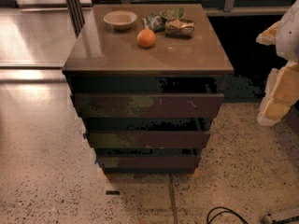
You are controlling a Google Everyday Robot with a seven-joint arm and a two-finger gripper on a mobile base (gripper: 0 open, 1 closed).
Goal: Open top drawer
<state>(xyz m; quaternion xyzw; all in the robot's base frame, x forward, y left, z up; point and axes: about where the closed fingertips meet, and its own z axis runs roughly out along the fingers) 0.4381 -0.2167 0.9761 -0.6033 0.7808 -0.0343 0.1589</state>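
Top drawer faces me just under the counter; tool at the right edge.
The drawer's worn front is the uppermost of three, with a dark gap above it. My tool hangs well apart from it, right of the counter, and it is open. On the counter sit a bowl, an orange and crumpled bags.

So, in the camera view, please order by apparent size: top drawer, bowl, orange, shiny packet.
1. top drawer
2. bowl and shiny packet, too alike to rank
3. orange
The hand is at the right edge, away from the drawer.
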